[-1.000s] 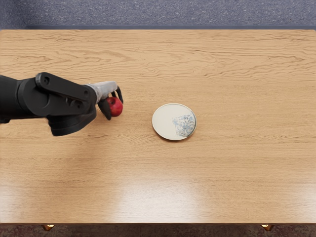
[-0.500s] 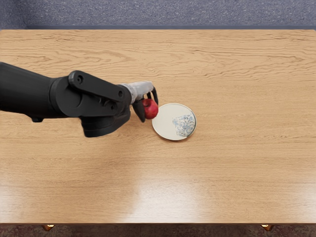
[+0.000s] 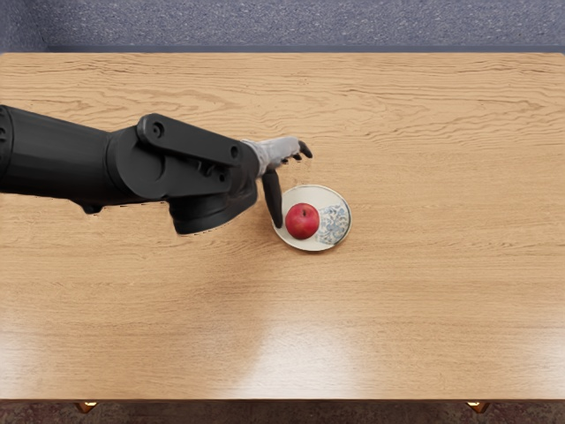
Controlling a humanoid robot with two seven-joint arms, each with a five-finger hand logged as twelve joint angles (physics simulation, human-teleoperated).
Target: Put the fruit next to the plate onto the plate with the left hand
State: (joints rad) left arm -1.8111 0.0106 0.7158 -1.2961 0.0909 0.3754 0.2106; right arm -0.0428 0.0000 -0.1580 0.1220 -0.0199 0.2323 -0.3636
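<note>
Centrally on the desk (image 3: 424,300), a red apple (image 3: 302,221) rests on the plate (image 3: 314,195); left hand (image 3: 277,159) beside its rim, fingers (image 3: 303,148) spread, gripping nothing.

A plain simulated indoor set, more domestic than industrial: a wide wood-grain bench (image 3: 424,300) fills the view, grey-blue carpet (image 3: 265,22) runs beyond its far edge, and one small patterned plate (image 3: 311,193) sits mid-bench.

Glossy red apple (image 3: 302,221), glazed plate (image 3: 311,196) (patterned), grained varnished wood table (image 3: 397,300).
</note>
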